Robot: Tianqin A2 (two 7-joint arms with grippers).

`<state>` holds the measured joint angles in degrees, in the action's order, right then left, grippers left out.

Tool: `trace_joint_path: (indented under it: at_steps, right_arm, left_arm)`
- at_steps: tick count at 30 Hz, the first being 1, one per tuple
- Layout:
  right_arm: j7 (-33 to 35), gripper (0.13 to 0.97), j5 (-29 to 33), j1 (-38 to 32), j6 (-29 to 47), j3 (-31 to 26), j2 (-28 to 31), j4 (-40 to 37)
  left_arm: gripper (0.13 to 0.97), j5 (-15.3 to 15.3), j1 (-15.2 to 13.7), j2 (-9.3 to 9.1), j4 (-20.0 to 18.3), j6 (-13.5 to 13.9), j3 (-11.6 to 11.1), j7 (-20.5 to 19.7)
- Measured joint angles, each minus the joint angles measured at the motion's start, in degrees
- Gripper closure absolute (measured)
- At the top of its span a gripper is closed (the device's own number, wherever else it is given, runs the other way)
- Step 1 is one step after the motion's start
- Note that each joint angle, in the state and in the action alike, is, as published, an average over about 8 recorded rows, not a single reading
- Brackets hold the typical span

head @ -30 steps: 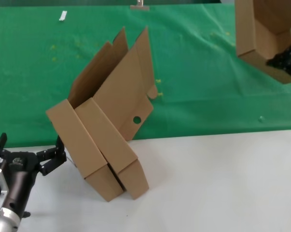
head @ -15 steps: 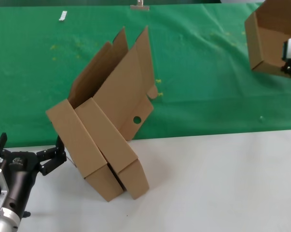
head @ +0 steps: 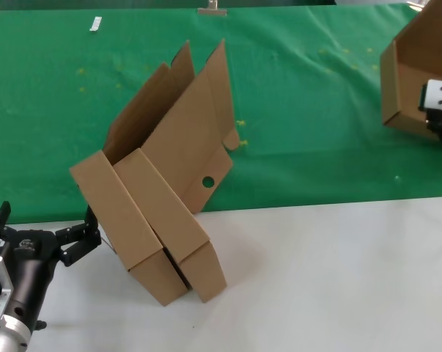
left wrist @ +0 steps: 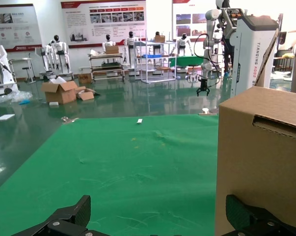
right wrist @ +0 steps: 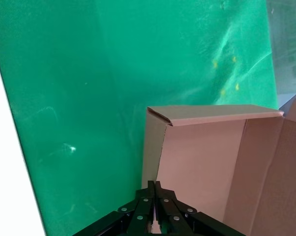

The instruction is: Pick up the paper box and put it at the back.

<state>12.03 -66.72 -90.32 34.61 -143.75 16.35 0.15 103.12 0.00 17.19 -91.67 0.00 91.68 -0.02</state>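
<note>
A flat brown corrugated cardboard box (head: pixel 415 81) is hanging above the wide green cloth (head: pixel 308 110) near its right edge, open side tilting up. The right gripper (right wrist: pixel 154 206) is pinching the box wall, fingers together on it; the right wrist view and the head view are showing the bare inside. Two similar brown cardboard boxes (head: pixel 158 213) are leaning together across the cloth's front edge, beside the left gripper (left wrist: pixel 157 223), whose fingers are standing apart on the white tabletop (head: pixel 316 279).
</note>
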Motion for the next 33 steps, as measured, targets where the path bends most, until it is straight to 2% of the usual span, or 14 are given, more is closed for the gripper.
trace_joint_path:
  at_steps: [7,16,25,33]
  right_arm:
    - [-1.05,0.938,0.49,1.04,-0.31,1.92,-0.19,0.00]
    - [0.57,0.879,-1.00,1.89,2.47,5.79,0.06,0.04]
    - [3.14,0.755,-3.14,1.16,7.41,10.13,3.00,0.09]
    - [5.39,0.567,-7.67,-4.03,16.98,16.11,11.07,0.33]
  left_arm:
    - [0.132,0.00,0.00,0.00,0.00,0.00,0.00,0.00]
    - [0.132,0.00,0.00,0.00,0.00,0.00,0.00,0.00]
    - [0.132,0.00,0.00,0.00,0.00,0.00,0.00,0.00]
    - [0.132,0.00,0.00,0.00,0.00,0.00,0.00,0.00]
